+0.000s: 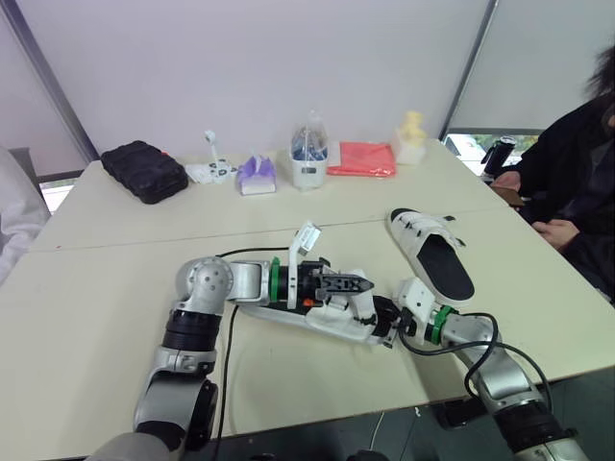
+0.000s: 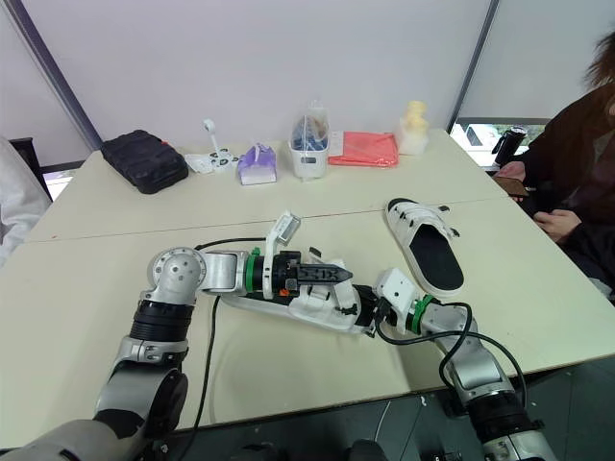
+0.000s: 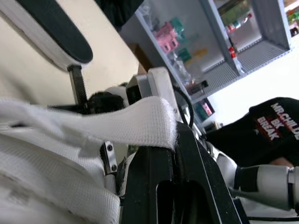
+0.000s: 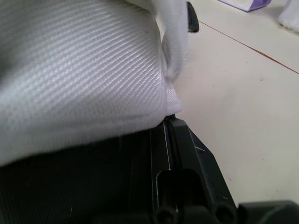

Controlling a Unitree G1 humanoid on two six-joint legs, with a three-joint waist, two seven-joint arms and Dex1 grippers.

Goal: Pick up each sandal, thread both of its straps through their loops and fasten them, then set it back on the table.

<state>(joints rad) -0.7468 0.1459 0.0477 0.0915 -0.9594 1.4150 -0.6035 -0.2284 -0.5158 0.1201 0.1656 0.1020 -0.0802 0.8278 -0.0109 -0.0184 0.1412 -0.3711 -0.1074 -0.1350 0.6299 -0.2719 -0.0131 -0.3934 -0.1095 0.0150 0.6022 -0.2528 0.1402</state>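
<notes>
While the sandal (image 1: 332, 325) lies lengthwise between the arms, the left pincer (image 1: 363, 284) pinches its strap (image 3: 140, 123) from the side and the right pincer (image 1: 387, 327) grips its right end.

The near sandal (image 1: 341, 327) is white with woven straps (image 3: 117, 123) (both sandals have a black insole (image 1: 447, 267)), and flanking the white tub (image 1: 309, 165) lie a red cloth (image 1: 361, 159) and purple pack (image 1: 257, 175).
</notes>
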